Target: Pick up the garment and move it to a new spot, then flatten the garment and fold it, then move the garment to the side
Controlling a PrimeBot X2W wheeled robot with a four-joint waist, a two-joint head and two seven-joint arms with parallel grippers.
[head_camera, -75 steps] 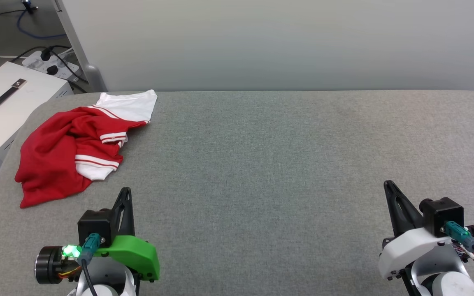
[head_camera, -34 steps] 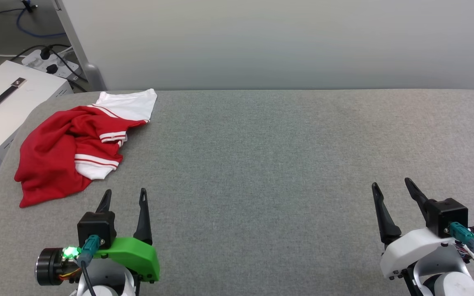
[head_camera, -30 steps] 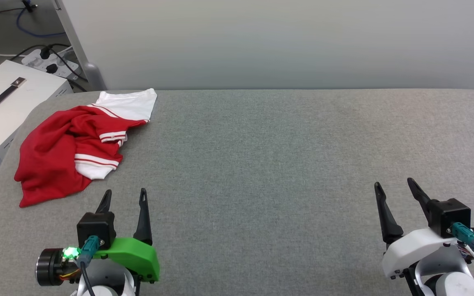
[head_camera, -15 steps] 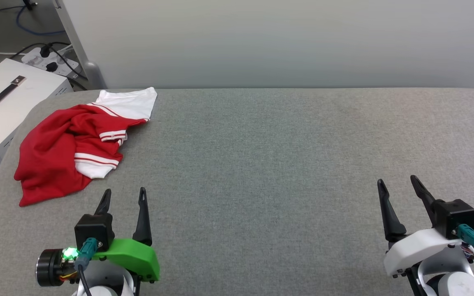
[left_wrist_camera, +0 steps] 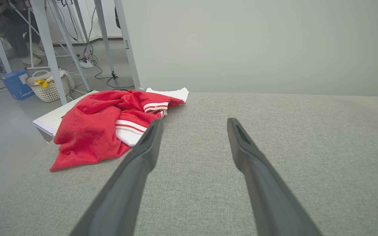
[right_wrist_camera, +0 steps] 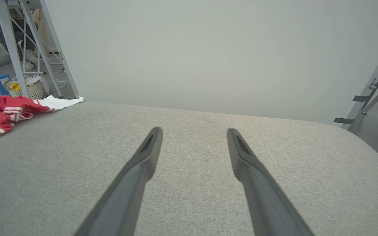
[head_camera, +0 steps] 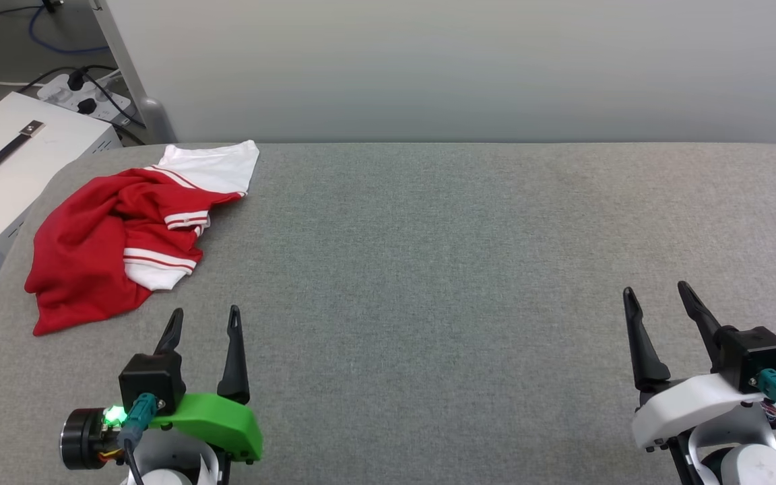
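Now both grippers are open, and the garment is untouched.
Nearest, the left gripper [head_camera: 205, 311] and right gripper [head_camera: 655, 288] have spread their fingers from the closed pose of moments ago. Each is parted wide and holds nothing, well above the bare grey counter [head_camera: 428, 269]. Farther off, at the counter's far left corner, the garment [head_camera: 91, 256] lies crumpled as before, its red body bunched and a white sleeve toward the back edge. The left gripper is near it and the right well apart, so the pick-up looks about to begin, probably with the left arm. Moving, flattening and folding all remain.
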